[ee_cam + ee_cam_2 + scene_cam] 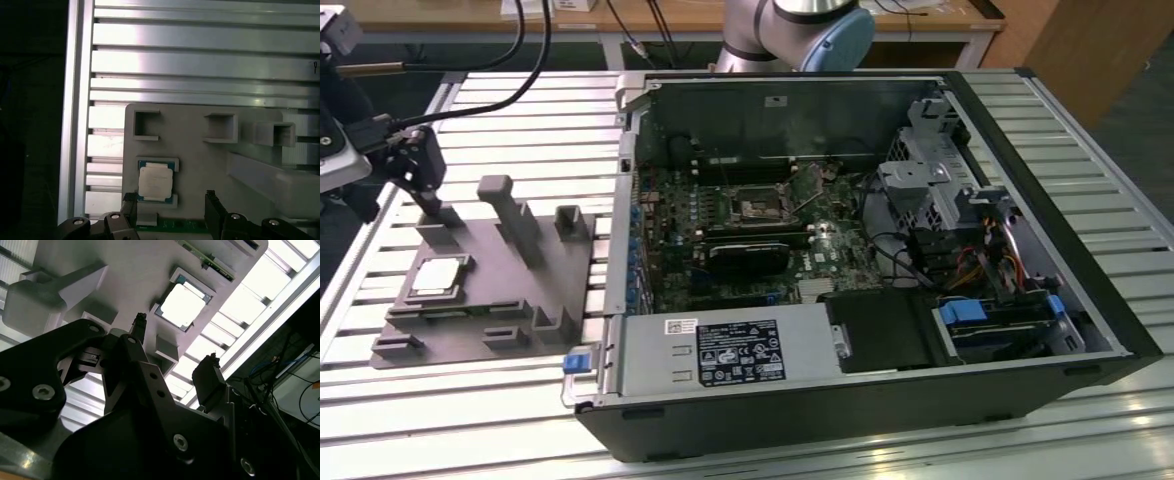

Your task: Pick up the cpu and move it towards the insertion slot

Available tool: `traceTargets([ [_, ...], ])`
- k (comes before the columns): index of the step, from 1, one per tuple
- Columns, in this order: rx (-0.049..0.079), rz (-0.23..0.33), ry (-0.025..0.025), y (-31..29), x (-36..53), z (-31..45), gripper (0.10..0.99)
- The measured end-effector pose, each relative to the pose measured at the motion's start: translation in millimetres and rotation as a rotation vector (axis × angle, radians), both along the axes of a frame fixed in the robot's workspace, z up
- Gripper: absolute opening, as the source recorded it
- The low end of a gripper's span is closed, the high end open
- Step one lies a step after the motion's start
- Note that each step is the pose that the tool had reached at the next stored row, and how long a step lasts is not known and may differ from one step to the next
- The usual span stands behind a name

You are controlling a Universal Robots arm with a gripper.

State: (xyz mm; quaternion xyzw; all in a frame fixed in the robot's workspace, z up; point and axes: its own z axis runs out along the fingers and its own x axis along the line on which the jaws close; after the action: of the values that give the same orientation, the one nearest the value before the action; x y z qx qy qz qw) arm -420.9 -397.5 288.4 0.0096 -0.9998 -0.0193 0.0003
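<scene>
The cpu [438, 275] is a small silvery square lying flat in its nest on the grey fixture plate [480, 310], at the exterior view's left. My gripper [430, 205] hangs just above the plate's far end, a short way from the cpu and not touching it. In both wrist views its black fingers [210, 376] stand apart with nothing between them, and the cpu [183, 306] [155, 182] lies beyond the fingertips [212, 202]. The insertion slot [758, 207], a dark square in a silvery bracket, sits on the green board inside the open computer case.
Grey upright posts [514, 215] rise from the fixture plate near my gripper. The open black case [881, 400] holds a black fan card [747, 258], a power supply [720, 352] and drive cages [921, 185]. All of it rests on a slatted aluminium table [547, 110].
</scene>
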Motion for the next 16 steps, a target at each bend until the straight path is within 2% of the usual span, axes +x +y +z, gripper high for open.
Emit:
traceTargets([
  [16,0.000,0.000,0.0001,0.0,-0.8,-11.0,0.647],
])
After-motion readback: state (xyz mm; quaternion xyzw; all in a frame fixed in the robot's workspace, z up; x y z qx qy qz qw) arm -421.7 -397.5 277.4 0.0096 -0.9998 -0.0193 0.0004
